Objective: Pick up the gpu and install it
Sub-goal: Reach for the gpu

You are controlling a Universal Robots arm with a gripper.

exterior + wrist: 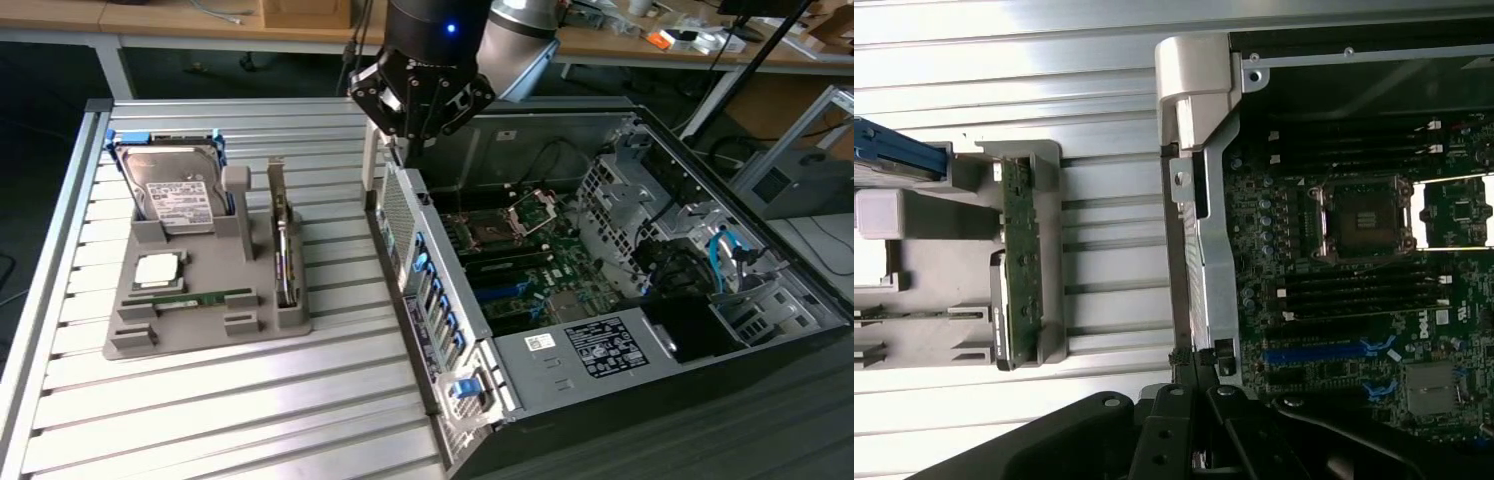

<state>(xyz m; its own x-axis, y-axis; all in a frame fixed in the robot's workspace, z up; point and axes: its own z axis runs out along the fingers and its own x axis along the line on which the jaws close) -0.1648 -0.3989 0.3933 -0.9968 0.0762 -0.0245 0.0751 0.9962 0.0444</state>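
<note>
The gpu [280, 238] stands on its long edge in a slot at the exterior view's right side of a grey holder [200, 325]. The wrist view shows the gpu [1020, 262] edge-on as a thin green strip. My gripper [412, 148] hangs over the back corner of the open computer case [400, 215], apart from the gpu and toward the exterior view's right of it. Its black fingers [1172, 440] meet with nothing between them, so the gripper [1196, 400] is shut and holds nothing. The motherboard [1354, 270] lies open inside the case, with a blue slot [1324, 352] on it.
The holder also carries a silver hard drive [180, 195], a small square chip [158, 268] and a narrow green RAM stick [200, 298]. The case's upright metal wall [1212, 270] runs between holder and motherboard. The slatted table [267, 420] lies bare in front of the holder.
</note>
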